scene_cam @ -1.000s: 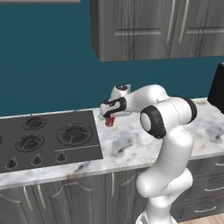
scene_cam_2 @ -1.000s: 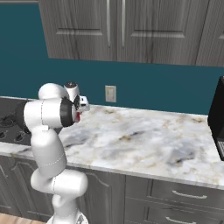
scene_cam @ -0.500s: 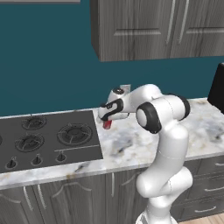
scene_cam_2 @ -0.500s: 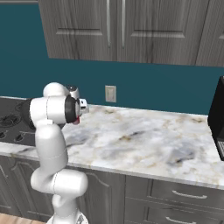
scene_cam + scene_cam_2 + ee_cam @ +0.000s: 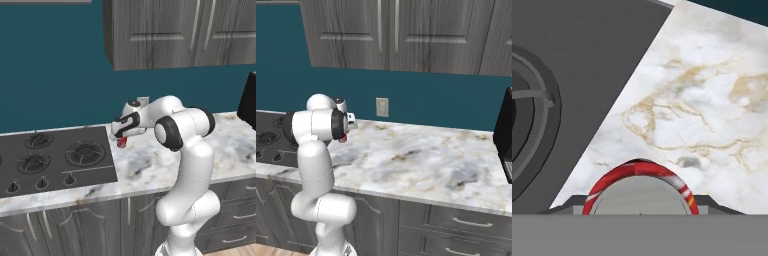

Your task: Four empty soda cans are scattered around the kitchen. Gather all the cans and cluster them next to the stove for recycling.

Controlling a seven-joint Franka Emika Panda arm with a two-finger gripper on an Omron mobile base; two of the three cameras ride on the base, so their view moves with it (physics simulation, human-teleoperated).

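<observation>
Can (image 5: 121,142) clamped in gripper (image 5: 121,140), hanging over counter (image 5: 150,160) beside stove (image 5: 55,157) edge (height unclear). Early release: may tip, roll onto burner.

A: Arm (image 5: 192,165) finish?
B: Glossy white shells throughout, rounded tubular links, bulbous at each joint. Dark grey/black rings at jt seams; large round white cap ringed by thick black band on elbow joint (image 5: 167,133). White shell facing cam in right base view (image 5: 338,124), dark rings at its sides.
A: Wrist end?
B: Hand (image 5: 127,126) white w/ curved black band across housing, small dark round cap on top.
A: Cables, screws, markings?
B: Dark marking on base, no others visible at this res. Base section white, wide, rounded.
</observation>
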